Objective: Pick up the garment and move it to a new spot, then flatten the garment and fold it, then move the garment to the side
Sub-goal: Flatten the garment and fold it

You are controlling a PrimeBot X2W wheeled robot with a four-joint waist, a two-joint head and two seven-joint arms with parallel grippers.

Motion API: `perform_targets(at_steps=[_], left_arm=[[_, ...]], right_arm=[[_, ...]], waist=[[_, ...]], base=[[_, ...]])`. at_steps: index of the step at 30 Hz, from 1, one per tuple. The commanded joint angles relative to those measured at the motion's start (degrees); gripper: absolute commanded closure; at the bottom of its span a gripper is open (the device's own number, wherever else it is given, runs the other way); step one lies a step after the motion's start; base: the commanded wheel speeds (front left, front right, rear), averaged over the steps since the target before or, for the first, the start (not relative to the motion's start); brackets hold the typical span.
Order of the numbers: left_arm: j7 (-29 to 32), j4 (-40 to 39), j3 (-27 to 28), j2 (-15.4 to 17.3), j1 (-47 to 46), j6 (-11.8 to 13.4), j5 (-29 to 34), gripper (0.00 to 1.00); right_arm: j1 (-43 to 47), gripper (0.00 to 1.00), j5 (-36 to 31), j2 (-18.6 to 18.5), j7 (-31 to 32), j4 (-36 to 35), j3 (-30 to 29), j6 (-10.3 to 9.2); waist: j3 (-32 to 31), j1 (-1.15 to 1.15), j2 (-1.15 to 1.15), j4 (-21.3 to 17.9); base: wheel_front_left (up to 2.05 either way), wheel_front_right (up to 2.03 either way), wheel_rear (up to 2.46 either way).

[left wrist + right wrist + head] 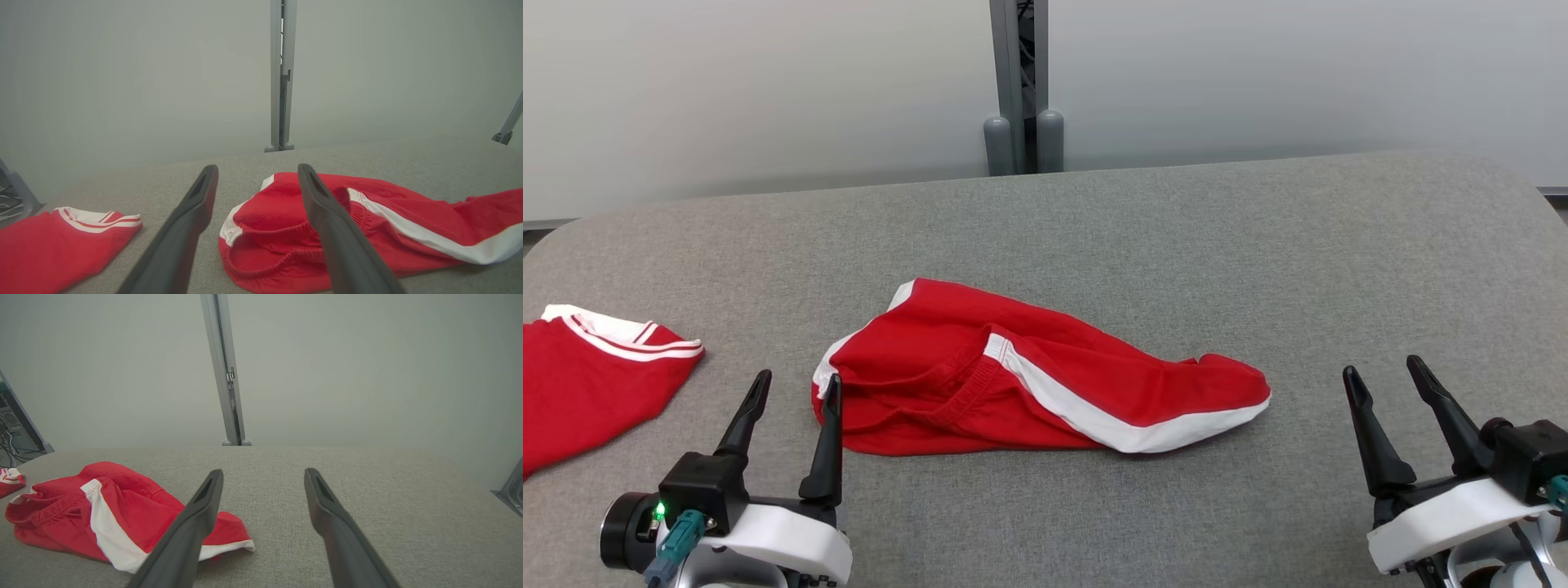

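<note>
With both claws spread and empty, I am aiming my left claw (799,377) at the waistband (964,396) of the red shorts (1062,367) and my right claw (1381,366) at their leg hem (1245,404), meaning to pinch deep.

Head looks down; wrist views skim low, sharing the shorts (1045,367).

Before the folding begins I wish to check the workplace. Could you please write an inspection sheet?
Surface: grey fabric-covered table.
Job's things: red shorts with white stripe, crumpled, mid-table.
Clutter: red shirt with white collar, at the table's left.
Hands: left hand open, by the shorts' waistband; right hand open, over bare table.
Cables: dark cables past the table's left end.
Surroundings: pale wall, grey post behind.
</note>
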Motion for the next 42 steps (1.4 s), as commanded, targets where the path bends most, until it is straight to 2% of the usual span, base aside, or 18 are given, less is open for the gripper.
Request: perform_targets(at_steps=[1,8,15,20,28,29,30,31,32,36,42], left_arm=[[0.1,-0.2,-0.1,0.3,-0.7,0.2,0.0,0.0],[0.1,-0.7,-0.7,-0.1,-2.1,0.0,0.2,0.0],[-0.2,-0.4,-1.8,-0.9,-4.5,-0.8,0.6,0.0],[-0.9,0.5,-2.4,-1.5,-6.6,-1.1,0.8,0.0],[-1.7,1.8,-3.1,-2.6,-8.4,-1.6,0.8,0.0],[-1.8,2.0,-3.2,-2.7,-8.6,-1.6,0.8,0.0],[-1.9,2.2,-3.2,-2.7,-8.6,-1.6,0.8,0.0],[-2.0,2.3,-3.2,-2.8,-8.7,-1.7,0.7,0.0],[-2.0,2.5,-3.2,-2.8,-8.6,-1.7,0.7,0.0],[-2.4,2.9,-3.3,-2.9,-8.7,-1.7,0.5,0.0],[-2.5,3.3,-3.4,-2.8,-8.8,-1.8,0.3,0.0]], right_arm=[[0.2,0.0,0.1,0.0,0.4,-0.4,-0.4,0.01],[-2.5,0.0,1.8,-0.7,2.8,3.5,0.1,0.01],[-7.7,0.0,4.2,-2.9,4.0,12.7,5.1,0.01],[-13.8,0.0,6.8,-4.1,2.0,21.0,9.7,0.01],[-19.7,0.0,10.2,-3.7,0.4,31.0,15.9,0.01],[-20.0,0.26,10.6,-3.7,0.0,31.7,16.5,0.01],[-20.1,0.56,11.0,-3.6,-0.3,32.6,17.2,0.01],[-20.2,0.82,11.4,-3.5,-0.8,33.3,18.0,0.01],[-20.3,1.0,11.8,-3.5,-1.4,33.6,18.3,0.01],[-19.8,1.0,13.1,-3.8,-4.9,34.4,18.4,0.0],[-15.7,1.0,13.4,-5.1,-8.1,30.8,15.6,0.0]], waist=[[0.2,0.0,0.0,0.1],[1.8,0.0,0.0,0.5],[4.7,0.0,0.0,2.1],[7.7,0.0,0.0,3.5],[10.0,0.0,0.0,4.6],[10.1,0.0,0.0,4.7],[10.2,0.0,0.0,4.7],[10.3,0.0,0.0,4.7],[10.4,0.0,0.0,4.6],[10.3,0.0,0.0,3.9],[9.6,0.0,0.0,2.2]], base=[[0.0,0.0,0.0],[0.0,0.0,0.0],[0.0,0.0,0.0],[0.0,0.0,0.0],[0.0,0.0,0.0],[0.0,0.0,0.0],[0.0,0.0,0.0],[0.0,0.0,0.0],[0.0,0.0,0.0],[0.0,0.0,0.0],[0.0,0.0,0.0]])
